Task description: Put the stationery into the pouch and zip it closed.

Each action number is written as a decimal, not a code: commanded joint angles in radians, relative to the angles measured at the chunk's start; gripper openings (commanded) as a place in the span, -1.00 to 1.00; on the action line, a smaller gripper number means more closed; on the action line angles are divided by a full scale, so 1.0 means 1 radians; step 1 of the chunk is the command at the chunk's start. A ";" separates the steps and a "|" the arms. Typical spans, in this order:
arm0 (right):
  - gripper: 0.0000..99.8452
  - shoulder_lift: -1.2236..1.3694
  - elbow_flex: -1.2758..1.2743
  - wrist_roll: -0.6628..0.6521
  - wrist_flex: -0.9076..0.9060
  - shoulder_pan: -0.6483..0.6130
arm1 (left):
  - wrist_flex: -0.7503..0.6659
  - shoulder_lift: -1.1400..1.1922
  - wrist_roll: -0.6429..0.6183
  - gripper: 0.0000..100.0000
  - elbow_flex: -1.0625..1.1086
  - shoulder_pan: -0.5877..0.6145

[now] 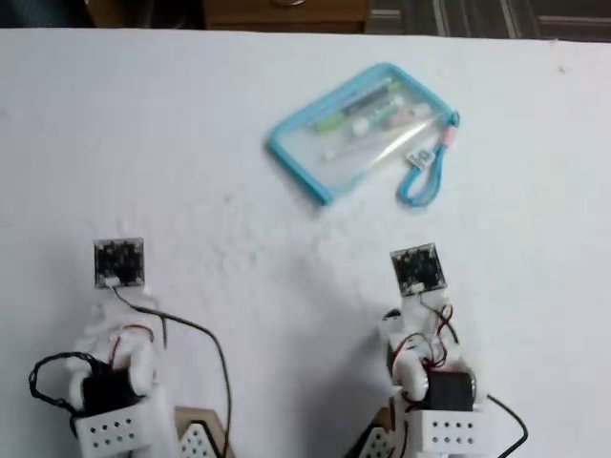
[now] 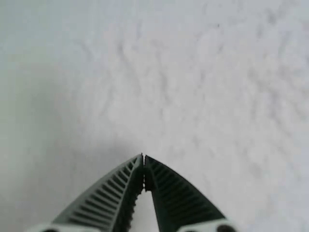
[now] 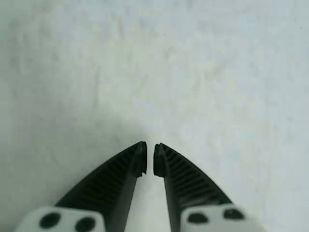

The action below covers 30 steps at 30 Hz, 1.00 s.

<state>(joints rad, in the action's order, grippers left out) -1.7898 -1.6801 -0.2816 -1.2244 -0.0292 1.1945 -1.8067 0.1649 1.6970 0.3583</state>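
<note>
A clear pouch [image 1: 361, 129] with blue trim lies flat on the white table, far centre-right. Green and pink stationery [image 1: 368, 110] shows through its clear side. A blue wrist loop [image 1: 425, 181] hangs from its right corner by a pink tab. Both arms are folded back at the near edge, well short of the pouch: the left arm [image 1: 116, 377] and the right arm [image 1: 428, 372]. My left gripper [image 2: 144, 157] is shut over bare tabletop, holding nothing. My right gripper [image 3: 149, 158] hangs over bare cloth with its tips almost touching and nothing between them.
A white cloth [image 1: 191, 153] covers the table, with open room between the arms and the pouch. Dark wooden furniture [image 1: 286, 13] lines the far edge. Black cables [image 1: 205, 339] trail from the left arm's base.
</note>
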 commanded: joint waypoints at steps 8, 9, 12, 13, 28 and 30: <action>-0.92 -0.010 -0.011 -0.003 -0.044 0.010 | 0.086 -0.007 0.002 -0.92 -0.003 -0.004; -0.92 -0.010 -0.011 -0.006 -0.044 0.010 | 0.086 -0.007 0.002 -0.92 -0.003 -0.004; -0.92 -0.010 -0.011 -0.006 -0.044 0.012 | 0.086 -0.007 0.002 -0.92 -0.003 -0.004; -0.92 -0.010 -0.011 -0.006 -0.044 0.012 | 0.086 -0.007 0.002 -0.92 -0.003 -0.004; -0.92 -0.010 -0.011 -0.006 -0.044 0.012 | 0.086 -0.007 0.002 -0.92 -0.003 -0.004; -0.92 -0.010 -0.011 -0.006 -0.044 0.012 | 0.086 -0.007 0.002 -0.92 -0.003 -0.004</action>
<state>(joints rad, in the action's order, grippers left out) -1.7898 -1.6801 -0.2831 -1.2628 -0.0292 1.2758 -1.8113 0.1634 1.6970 0.3583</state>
